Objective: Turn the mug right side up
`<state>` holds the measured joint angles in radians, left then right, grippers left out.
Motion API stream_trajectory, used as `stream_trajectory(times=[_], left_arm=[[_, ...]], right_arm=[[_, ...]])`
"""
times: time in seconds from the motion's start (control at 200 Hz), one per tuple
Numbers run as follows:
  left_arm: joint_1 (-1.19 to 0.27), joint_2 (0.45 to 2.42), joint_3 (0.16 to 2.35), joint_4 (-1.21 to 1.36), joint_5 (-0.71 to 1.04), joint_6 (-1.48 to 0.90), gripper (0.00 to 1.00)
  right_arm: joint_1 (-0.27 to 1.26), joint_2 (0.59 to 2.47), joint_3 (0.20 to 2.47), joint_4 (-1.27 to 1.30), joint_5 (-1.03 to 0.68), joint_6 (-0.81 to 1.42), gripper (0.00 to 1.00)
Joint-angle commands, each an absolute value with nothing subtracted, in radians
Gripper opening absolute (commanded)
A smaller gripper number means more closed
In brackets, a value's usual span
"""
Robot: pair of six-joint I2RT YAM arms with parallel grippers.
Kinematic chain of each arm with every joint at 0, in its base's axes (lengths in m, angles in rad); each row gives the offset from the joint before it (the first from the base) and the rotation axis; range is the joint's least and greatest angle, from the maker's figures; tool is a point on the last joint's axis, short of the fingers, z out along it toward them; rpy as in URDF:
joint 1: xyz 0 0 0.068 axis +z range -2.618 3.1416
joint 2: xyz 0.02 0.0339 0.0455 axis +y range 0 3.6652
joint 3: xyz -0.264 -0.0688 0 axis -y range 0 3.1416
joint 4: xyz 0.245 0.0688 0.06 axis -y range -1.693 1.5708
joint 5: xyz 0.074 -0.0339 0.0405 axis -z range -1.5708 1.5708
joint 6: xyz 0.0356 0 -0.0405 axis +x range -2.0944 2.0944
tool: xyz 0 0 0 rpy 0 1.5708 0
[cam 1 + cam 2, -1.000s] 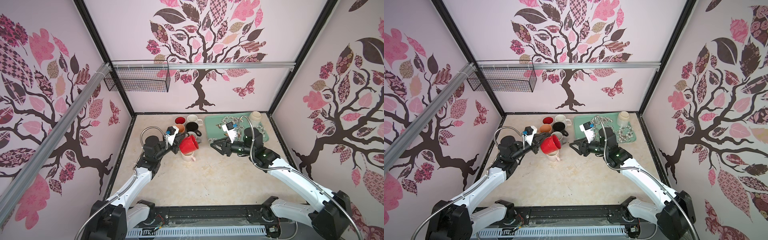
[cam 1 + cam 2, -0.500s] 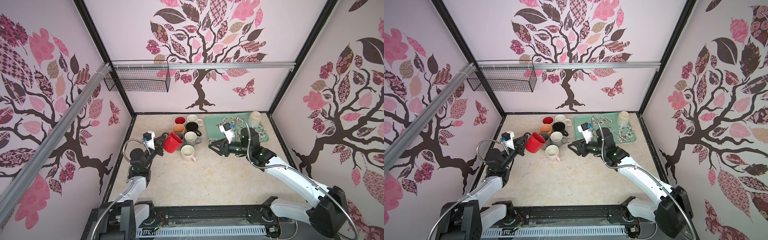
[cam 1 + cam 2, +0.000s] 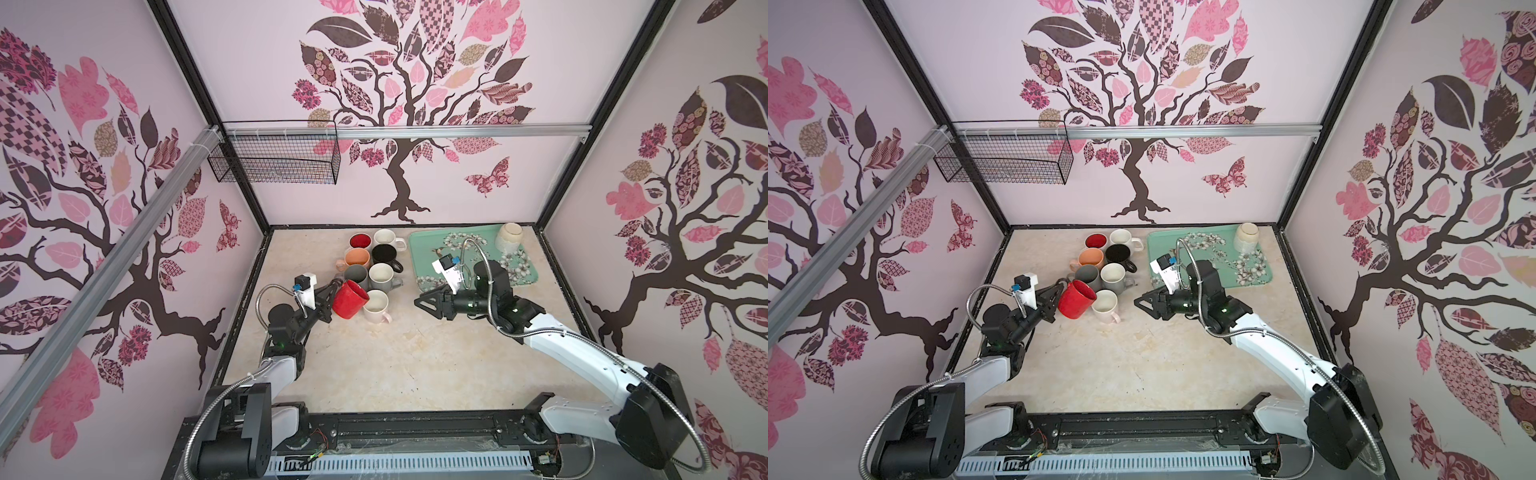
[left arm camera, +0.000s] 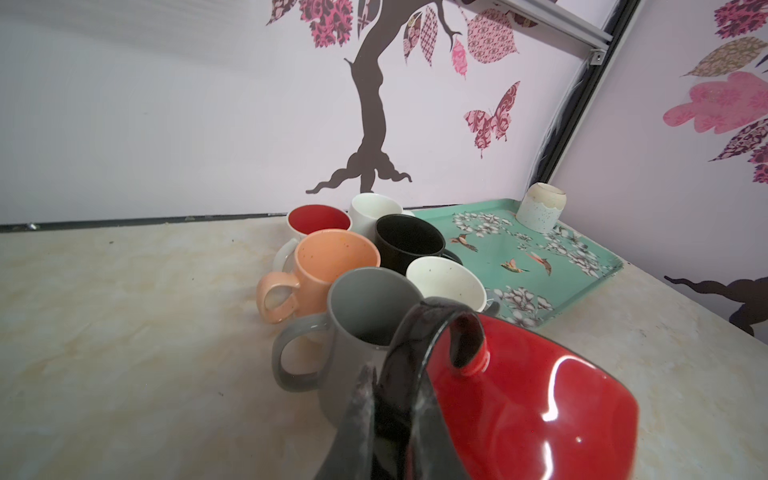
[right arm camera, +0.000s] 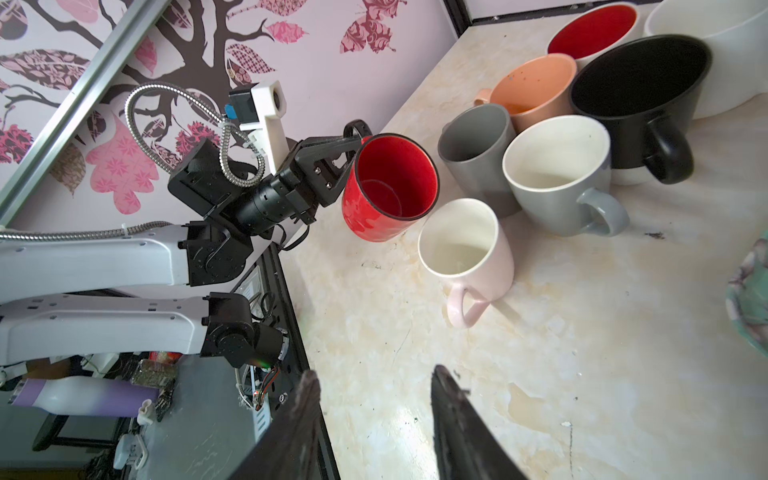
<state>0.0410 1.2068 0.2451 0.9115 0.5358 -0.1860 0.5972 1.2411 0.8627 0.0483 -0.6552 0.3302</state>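
Well left of the green tray, the left gripper is seen clenched on the black handle of the red mug, jaws pinched across the loop. A handle grip is prob. chosen b/c the wrist can roll the mug w/o the glossy body slipping. The mug is held tilted, mouth aimed toward the tray & partly up, so the turn is judged part done & the mug not yet set down. Whether its lower edge touches the table can't be told. Btwn it & the tray a cluster of upright mugs is packed close, w/ a pink mug just beside the red one, so little set-down room is left there. Near the tray's near-left corner the right gripper is held raised, jaws parted w/ nothing btwn them, pointed at the red mug, prob. ready to steady it. At the tray's far-right corner a cream cup is stood, seemingly bottom-up.
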Motion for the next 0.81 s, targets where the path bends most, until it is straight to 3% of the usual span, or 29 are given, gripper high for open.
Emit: stream_trajectory(times=[0.0, 0.31, 0.8], left_arm=[[0.05, 1.218, 0.212, 1.078, 0.525, -0.235, 0.0], [0.059, 1.243, 0.206, 1.11, 0.547, -0.244, 0.0], [0.059, 1.207, 0.23, 1.036, 0.606, -0.201, 0.0]], right_arm=[[0.663, 1.296, 0.899, 0.04, -0.623, 0.267, 0.47], [0.816, 1.601, 1.142, 0.03, -0.595, 0.175, 0.48], [0.841, 1.933, 1.558, -0.202, -0.596, -0.018, 0.53]])
